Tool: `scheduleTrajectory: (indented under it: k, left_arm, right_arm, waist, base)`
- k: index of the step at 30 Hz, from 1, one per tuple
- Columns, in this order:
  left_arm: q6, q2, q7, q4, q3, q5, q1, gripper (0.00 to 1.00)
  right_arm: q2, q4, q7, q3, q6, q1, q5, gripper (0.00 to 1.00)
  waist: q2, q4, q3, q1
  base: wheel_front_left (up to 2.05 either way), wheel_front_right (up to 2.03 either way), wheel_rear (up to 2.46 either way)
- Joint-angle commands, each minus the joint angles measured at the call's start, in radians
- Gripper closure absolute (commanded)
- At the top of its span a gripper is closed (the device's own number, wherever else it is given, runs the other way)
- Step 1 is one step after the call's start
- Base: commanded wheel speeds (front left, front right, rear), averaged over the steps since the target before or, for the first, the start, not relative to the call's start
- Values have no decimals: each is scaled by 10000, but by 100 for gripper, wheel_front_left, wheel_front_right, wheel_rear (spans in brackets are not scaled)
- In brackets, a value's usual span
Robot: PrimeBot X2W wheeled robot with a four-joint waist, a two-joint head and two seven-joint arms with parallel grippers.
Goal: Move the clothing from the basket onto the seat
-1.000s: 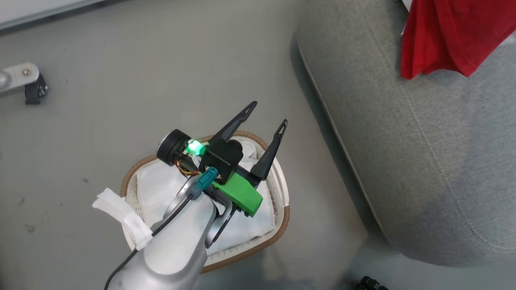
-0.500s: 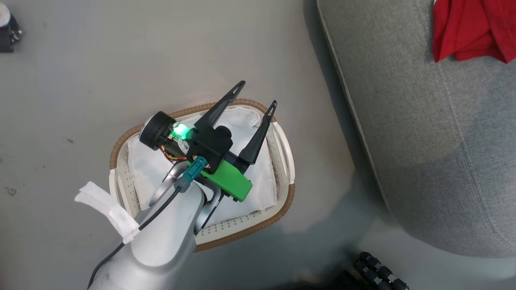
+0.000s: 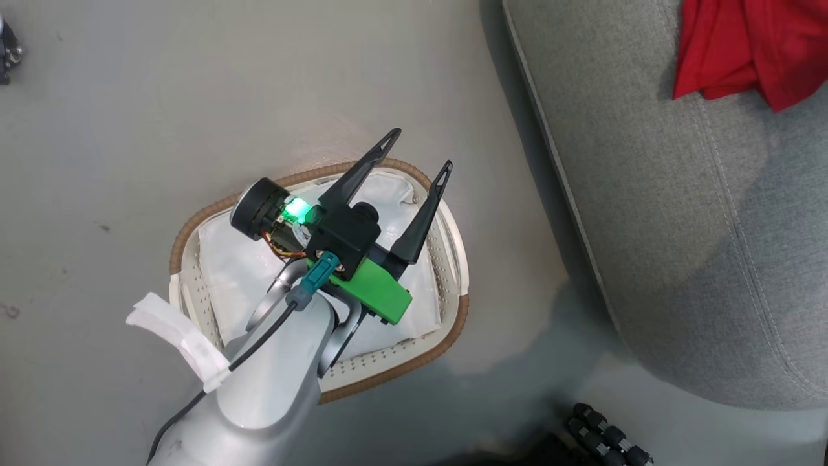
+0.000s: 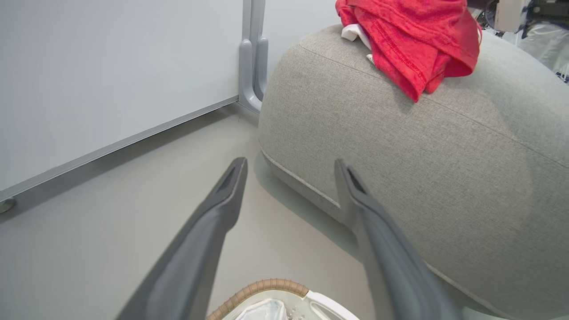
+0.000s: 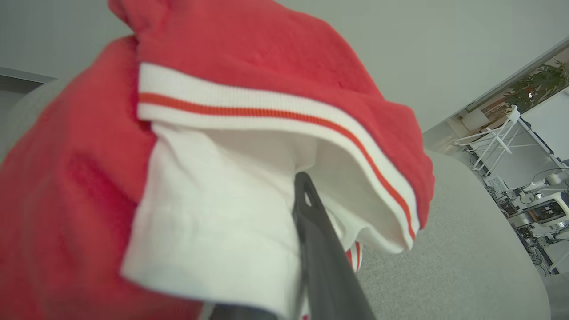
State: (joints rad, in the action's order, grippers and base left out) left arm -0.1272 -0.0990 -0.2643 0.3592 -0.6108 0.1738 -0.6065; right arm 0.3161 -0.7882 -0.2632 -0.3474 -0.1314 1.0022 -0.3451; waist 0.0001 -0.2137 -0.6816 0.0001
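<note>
Clothing (image 3: 744,45) has bunched down onto the seat (image 3: 679,226), upper right; right gripper (image 5: 304,184) clamps it, left gripper (image 3: 420,149) gapes over the emptied-looking basket (image 3: 446,336).

Head view high up, looking steeply down on the basket (image 3: 394,370) and the seat (image 3: 679,226), left wrist view low over the basket rim, facing the seat, right wrist view close against the clothing (image 5: 266,49), first 2 share basket, seat, clothing

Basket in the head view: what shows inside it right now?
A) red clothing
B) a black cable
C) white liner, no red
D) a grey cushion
C: inside the basket, what shows is white liner beneath the open left gripper; the red clothing lies on the seat.
</note>
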Motion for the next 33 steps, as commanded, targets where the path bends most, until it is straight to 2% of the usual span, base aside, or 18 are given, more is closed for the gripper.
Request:
scheduleTrajectory:
  k: [1,11,22,27,33]
  left_arm:
    - [-22,9,0,-31,67,12,-8,0]
    - [-34,218,0,-28,306,239,426,0]
    - [-36,437,0,-42,814,659,1120,0]
    - [-5,472,-1,4,1092,815,1478,0]
    - [185,476,0,-236,1748,1164,2085,0]
  right_arm:
    - [-35,139,-17,69,14,-336,127,0]
    - [167,1003,-18,608,14,-1456,667,0]
    - [462,1336,-18,1238,14,-2000,1026,0]
    - [339,1375,-18,1528,14,-2207,1239,0]
    - [-261,1743,-19,1859,14,-2554,1677,0]
  waist:
    - [-1,-1,175,-1]
    - [-1,275,1360,-1]
    - [-1,1277,3065,-1]
    - [-1,1863,3709,-1]
    - [-1,2389,4297,-1]
  base:
    - [0,0,0]
    - [0,0,0]
    - [0,0,0]
    - [0,0,0]
    - [0,0,0]
